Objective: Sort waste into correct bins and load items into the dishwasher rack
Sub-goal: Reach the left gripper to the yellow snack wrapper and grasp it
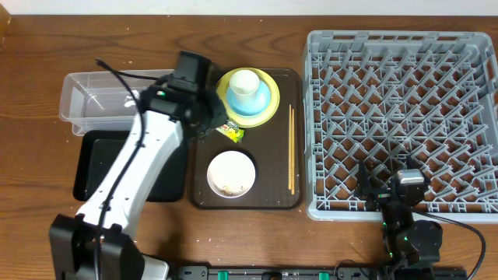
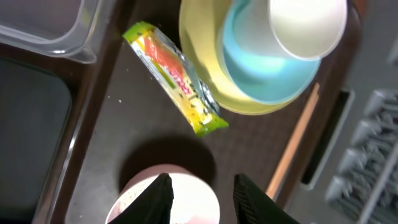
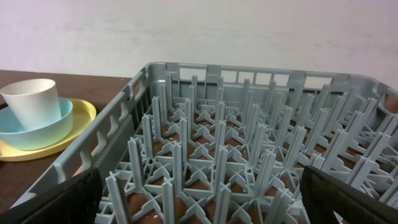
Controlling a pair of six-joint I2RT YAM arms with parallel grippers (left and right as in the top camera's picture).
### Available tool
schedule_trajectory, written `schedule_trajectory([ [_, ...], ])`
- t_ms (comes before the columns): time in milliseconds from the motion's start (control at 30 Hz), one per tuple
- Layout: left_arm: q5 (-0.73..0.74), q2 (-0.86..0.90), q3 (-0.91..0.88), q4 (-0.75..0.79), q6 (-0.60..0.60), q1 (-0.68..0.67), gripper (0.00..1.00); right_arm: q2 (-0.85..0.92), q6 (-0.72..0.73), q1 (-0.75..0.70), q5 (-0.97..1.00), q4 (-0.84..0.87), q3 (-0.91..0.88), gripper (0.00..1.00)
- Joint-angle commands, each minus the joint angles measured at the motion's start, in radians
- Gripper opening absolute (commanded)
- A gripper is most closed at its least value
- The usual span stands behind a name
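**Left gripper** (image 2: 202,186): two dark fingers set apart, and the gap between them shows nothing gripped. It hangs just beyond the far rim of the white bowl (image 1: 231,173).

**Snack wrapper** (image 2: 177,81): green and orange. It lies flat and slantwise on the brown serving tray (image 1: 272,187), just ahead of the left fingers, with one end tucked against the edge of the yellow plate (image 2: 199,37).

**Yellow plate:** sits at the far end of the serving tray. The light blue bowl (image 2: 267,68) sits on it, and the cream cup (image 2: 305,25) stands upright inside the bowl.

**White bowl:** on the near half of the tray, with a few small pale specks at its bottom.

**Chopsticks** (image 1: 292,148): lie side by side along the tray's right edge.

**Bins:** the clear tub (image 1: 101,97) and the black tray (image 1: 97,163) stand left of the serving tray, the tub farther back. The left arm crosses above both.

**Right gripper** (image 3: 199,199): fingers spread wide and holding nothing, poised at the near edge of the dishwasher rack (image 1: 405,117).

**Dishwasher rack:** grey, right of the tray on the wooden table (image 1: 31,78), with nothing standing among the pegs that can be seen.
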Motion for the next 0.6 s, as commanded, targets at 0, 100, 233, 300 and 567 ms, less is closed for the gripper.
schedule_trajectory([
  [0, -0.148, 0.028, -0.008, 0.029, -0.105, -0.041, 0.35, -0.005, -0.006, 0.009, -0.004, -0.004, -0.002, 0.99],
  [100, -0.163, 0.055, -0.008, 0.076, -0.105, -0.062, 0.35, -0.005, -0.006, 0.009, -0.004, -0.004, -0.002, 0.99],
  [233, -0.169, 0.107, -0.008, 0.123, -0.105, -0.071, 0.35, -0.005, -0.006, 0.009, -0.004, -0.004, -0.002, 0.99],
  [300, -0.169, 0.138, -0.008, 0.136, -0.105, -0.07, 0.35, -0.005, -0.006, 0.009, -0.004, -0.004, -0.002, 0.99],
  [567, -0.169, 0.234, -0.008, 0.166, -0.105, -0.07, 0.35, -0.005, -0.006, 0.009, -0.004, -0.004, -0.002, 0.99],
])
